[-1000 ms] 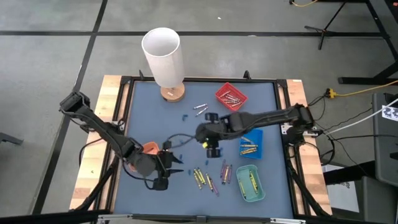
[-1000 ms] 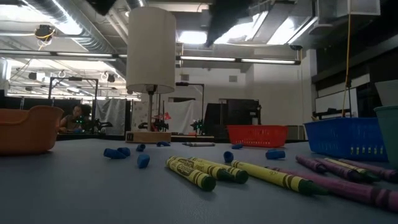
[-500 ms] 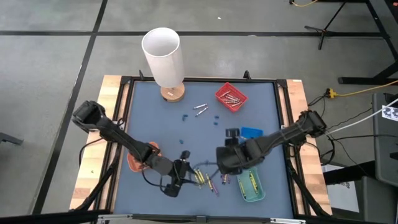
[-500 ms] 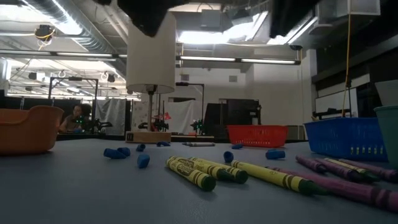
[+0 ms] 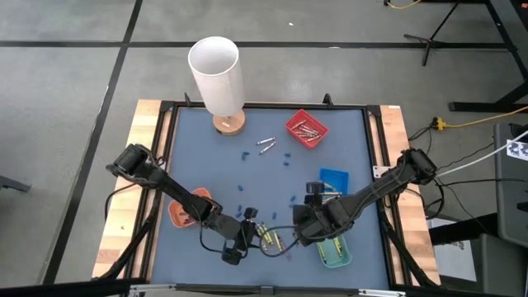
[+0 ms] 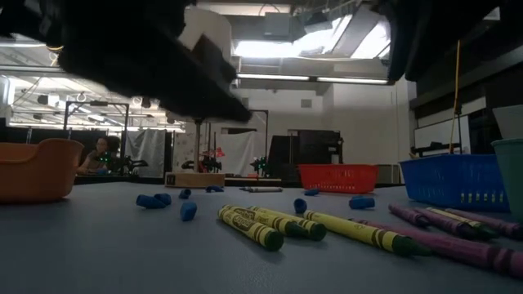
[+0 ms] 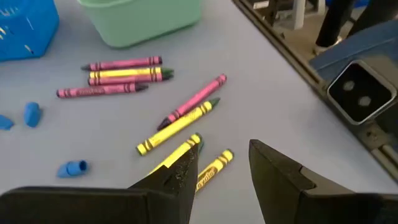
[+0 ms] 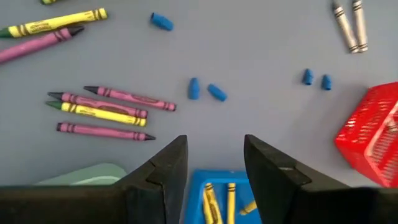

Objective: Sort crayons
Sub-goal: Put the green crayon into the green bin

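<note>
The wrist views show the left claw [image 7: 222,167] [image 8: 214,163] spread above loose crayons [image 7: 177,124] and the right above the blue tray.

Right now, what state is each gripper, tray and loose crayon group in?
left gripper: open, empty, over the yellow crayons.
right gripper: open, empty, above the blue tray.
purple-pink crayons: loose on the table.
silver crayons: loose beside the red tray.
green tray: holds crayons.
orange tray: contents hidden.
</note>
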Available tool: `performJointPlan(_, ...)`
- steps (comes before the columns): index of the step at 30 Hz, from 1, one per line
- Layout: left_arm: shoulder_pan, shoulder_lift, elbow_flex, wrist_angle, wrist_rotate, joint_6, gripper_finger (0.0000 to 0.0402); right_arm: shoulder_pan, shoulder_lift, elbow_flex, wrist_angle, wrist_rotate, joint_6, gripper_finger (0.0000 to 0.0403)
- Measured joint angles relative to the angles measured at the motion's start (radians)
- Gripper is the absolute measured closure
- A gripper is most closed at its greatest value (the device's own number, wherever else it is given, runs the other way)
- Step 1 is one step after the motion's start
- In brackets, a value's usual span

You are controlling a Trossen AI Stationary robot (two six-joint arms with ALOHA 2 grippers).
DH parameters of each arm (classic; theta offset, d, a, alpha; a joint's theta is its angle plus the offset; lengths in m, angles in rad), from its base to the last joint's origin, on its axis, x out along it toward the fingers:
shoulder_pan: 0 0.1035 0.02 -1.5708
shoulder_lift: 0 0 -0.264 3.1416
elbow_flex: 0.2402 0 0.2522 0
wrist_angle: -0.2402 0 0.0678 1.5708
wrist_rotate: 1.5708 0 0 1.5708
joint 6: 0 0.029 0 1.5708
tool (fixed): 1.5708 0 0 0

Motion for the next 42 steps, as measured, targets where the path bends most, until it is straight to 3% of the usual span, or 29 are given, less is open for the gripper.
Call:
performJointPlan(19,0.046,0.113,0.000,0.042,0.054,0.072,0.0274,-0.002,0.000,-0.014,0.108,-0.015,0.001,0.0246)
performJointPlan(42,0.090,0.111,0.001,-0.064,0.125,0.039,0.0274,-0.002,0.001,-0.014,0.115,-0.015,0.000,0.0246)
